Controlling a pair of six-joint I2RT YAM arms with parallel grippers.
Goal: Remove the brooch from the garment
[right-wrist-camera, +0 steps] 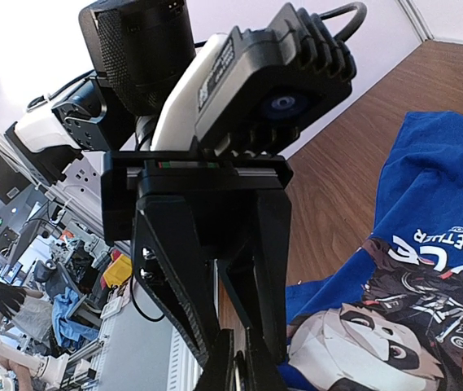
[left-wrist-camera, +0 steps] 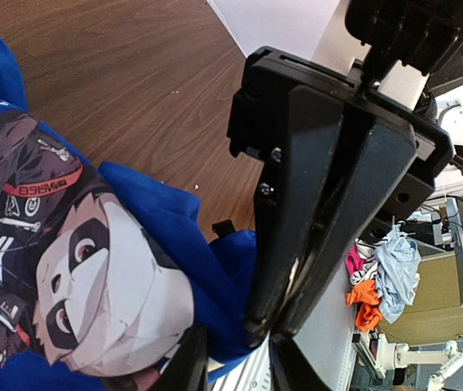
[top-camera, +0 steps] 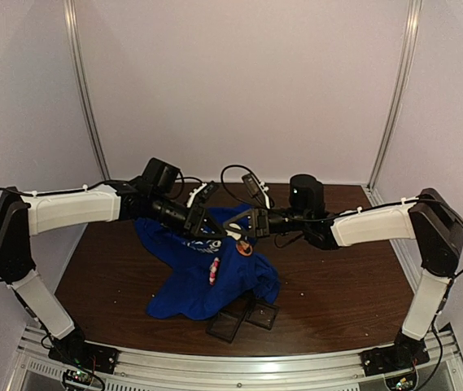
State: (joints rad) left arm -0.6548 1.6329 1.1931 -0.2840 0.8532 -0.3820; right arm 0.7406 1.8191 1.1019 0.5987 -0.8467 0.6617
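Observation:
The blue garment (top-camera: pixel 207 285) is bunched at the table's middle and pulled up into a peak where both grippers meet. Its panda print (left-wrist-camera: pixel 93 285) and white lettering (right-wrist-camera: pixel 451 244) face the wrist cameras. A small round orange-and-dark piece, apparently the brooch (top-camera: pixel 244 247), sits on the cloth just below the tips; both wrist views hide it. My right gripper (top-camera: pixel 235 230) (left-wrist-camera: pixel 284 326) (right-wrist-camera: pixel 247 371) is shut, pinching a blue fold. My left gripper (top-camera: pixel 217 231) (left-wrist-camera: pixel 238 366) stands narrowly open, its fingers (right-wrist-camera: pixel 211 346) on either side of that fold and of the right tips.
Two small dark square trays (top-camera: pixel 231 324) (top-camera: pixel 262 314) lie at the garment's near edge. The brown table (top-camera: pixel 337 277) ends in a metal rail (top-camera: pixel 231 362) at the front, and pale walls close the back and sides.

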